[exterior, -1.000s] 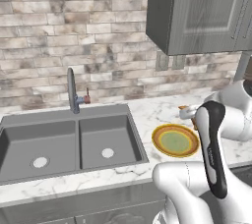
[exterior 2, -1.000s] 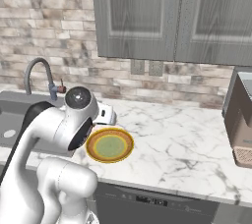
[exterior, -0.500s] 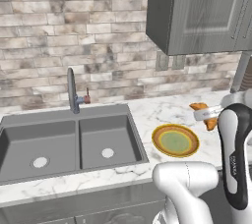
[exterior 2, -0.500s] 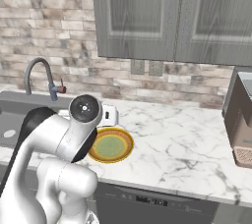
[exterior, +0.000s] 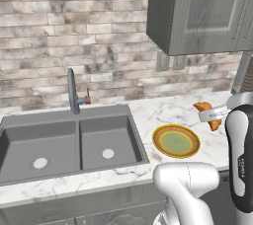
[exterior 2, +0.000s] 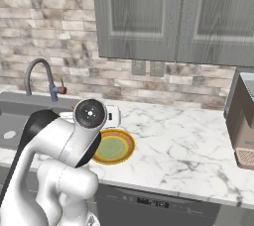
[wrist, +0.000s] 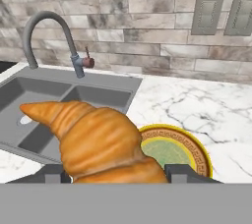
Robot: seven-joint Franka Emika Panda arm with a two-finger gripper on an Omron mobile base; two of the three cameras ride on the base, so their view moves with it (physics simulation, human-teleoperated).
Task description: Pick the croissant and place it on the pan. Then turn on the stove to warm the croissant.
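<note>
The tool [wrist: 118, 171] grips the croissant [wrist: 98, 142] between its fingers, held above the counter [exterior: 173, 113] right of the plate [exterior: 176, 141].

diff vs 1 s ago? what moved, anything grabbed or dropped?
The gripper keeps its hold on the croissant and has carried it up and to the right, clear of the plate; a second ago it sat lower, mostly hidden behind the arm. In the hand view the croissant sits between the fingers, above the plate. Nothing released. Plate, sink, faucet and the base views themselves are unchanged.
</note>
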